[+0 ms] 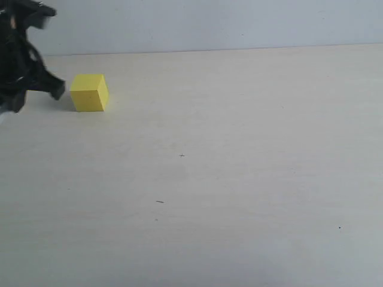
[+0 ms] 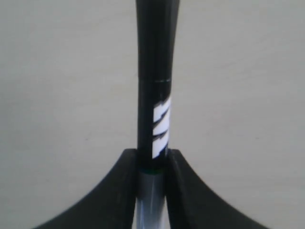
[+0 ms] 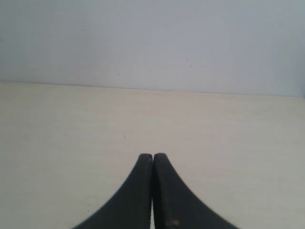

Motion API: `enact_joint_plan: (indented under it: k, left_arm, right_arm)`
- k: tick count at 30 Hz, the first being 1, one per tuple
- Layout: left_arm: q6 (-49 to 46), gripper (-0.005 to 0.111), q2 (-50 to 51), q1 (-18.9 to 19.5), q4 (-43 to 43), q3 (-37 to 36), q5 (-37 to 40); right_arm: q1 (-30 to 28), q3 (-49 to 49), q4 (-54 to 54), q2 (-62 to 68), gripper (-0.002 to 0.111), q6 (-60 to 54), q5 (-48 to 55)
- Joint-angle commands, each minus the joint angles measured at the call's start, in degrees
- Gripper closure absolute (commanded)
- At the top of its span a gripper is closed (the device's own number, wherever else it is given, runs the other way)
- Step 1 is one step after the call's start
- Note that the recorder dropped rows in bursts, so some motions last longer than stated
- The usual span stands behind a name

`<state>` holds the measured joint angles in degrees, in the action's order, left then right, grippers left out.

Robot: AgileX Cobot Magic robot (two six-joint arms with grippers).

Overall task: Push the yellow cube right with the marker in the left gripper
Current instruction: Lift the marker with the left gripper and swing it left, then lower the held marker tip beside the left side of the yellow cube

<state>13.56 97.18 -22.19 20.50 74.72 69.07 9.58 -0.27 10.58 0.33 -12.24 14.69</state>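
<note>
The yellow cube [image 1: 90,92] rests on the pale table at the far left of the exterior view. Just left of it my left gripper [image 1: 27,81] enters from the frame edge, and a black tip [image 1: 57,89] points at the cube's left face, a narrow gap away. In the left wrist view this gripper [image 2: 152,153] is shut on the marker [image 2: 155,100], whose black cap half with white print sticks out past the fingertips. The cube does not show in that view. My right gripper [image 3: 152,155] is shut on nothing, above bare table.
The light wooden table [image 1: 227,179] stretches to the right of the cube, with only small dark specks [image 1: 160,201] on it. A pale wall [image 1: 209,24] stands behind the table's far edge.
</note>
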Motion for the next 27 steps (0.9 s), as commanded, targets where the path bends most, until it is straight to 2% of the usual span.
enact_joint_plan:
  k: [1,3,5,7,8,9,12,14,17,22,24,27]
  left_arm:
    - [-4.35,0.107,0.83,10.25,2.44,-3.40,-6.12]
    - [-5.13,0.107,2.85,14.18,3.35,-3.51,-9.65]
    - [-10.99,0.107,4.91,17.11,5.58,-3.51,-17.08]
    - [-18.27,0.107,7.72,20.59,7.86,-3.41,-29.00]
    - [-25.09,0.107,9.45,22.62,7.85,-3.27,-37.26]
    - [-30.06,0.107,10.50,23.38,7.85,-3.04,-41.00]
    - [-60.45,0.107,15.52,24.35,7.74,-1.40,-51.96]
    - [-68.54,0.107,18.99,24.35,7.74,0.30,-57.20]
    - [-73.06,0.107,24.79,24.35,7.41,6.14,-54.93]
    - [-81.45,0.107,27.43,24.23,5.93,9.21,-50.79]
    - [-85.73,0.107,27.48,24.23,-0.25,11.03,-45.69]
    - [-98.56,0.107,27.57,24.23,-11.96,14.34,-36.63]
  right_arm:
    - [-0.32,0.27,-0.40,-0.33,0.108,-0.02,-0.69]
    - [-0.32,0.27,-0.40,-0.33,0.108,-0.02,-0.69]
    - [-0.32,0.27,-0.40,-0.33,0.108,-0.02,-0.69]
    - [-0.32,0.27,-0.40,-0.33,0.108,-0.02,-0.69]
    - [-0.32,0.27,-0.40,-0.33,0.108,-0.02,-0.69]
    - [-0.32,0.27,-0.40,-0.33,0.108,-0.02,-0.69]
    - [-0.32,0.27,-0.40,-0.33,0.108,-0.02,-0.69]
    - [-0.32,0.27,-0.40,-0.33,0.108,-0.02,-0.69]
    - [-0.32,0.27,-0.40,-0.33,0.108,-0.02,-0.69]
    - [-0.22,0.27,-0.24,-0.33,0.108,-0.02,-0.69]
    - [-0.22,0.27,-0.24,-0.33,0.108,-0.02,-0.69]
    - [-0.22,0.27,-0.24,-0.33,0.108,-0.02,-0.69]
